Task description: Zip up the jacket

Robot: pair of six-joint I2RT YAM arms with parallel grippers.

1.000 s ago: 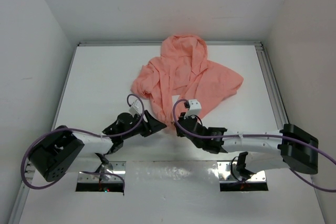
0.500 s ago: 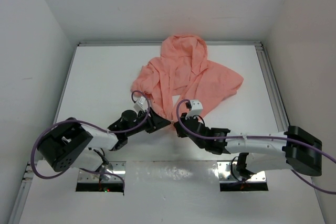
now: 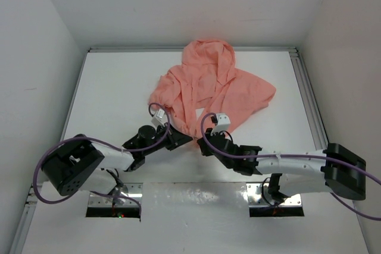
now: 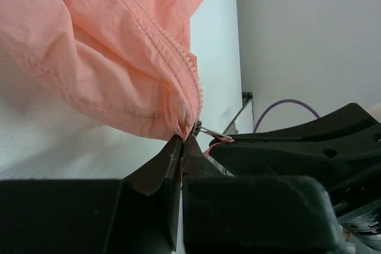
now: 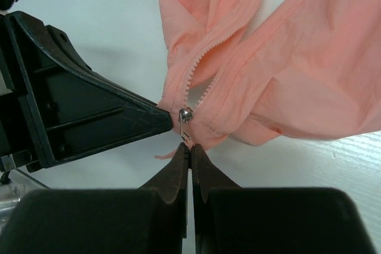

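One crumpled salmon-pink jacket (image 3: 208,90), its front zipper (image 5: 196,63) open

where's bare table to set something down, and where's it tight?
Free: table between the left rail and jacket; also between jacket and right rail. Crowded: near centre, where left tool pinches the hem and right tool the zipper pull.

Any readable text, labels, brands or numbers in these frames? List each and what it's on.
None readable. The jacket shows no print or tag; the zipper pull, left pincer and right pincer bear no visible marking. The white block on the right wrist is too small to tell.
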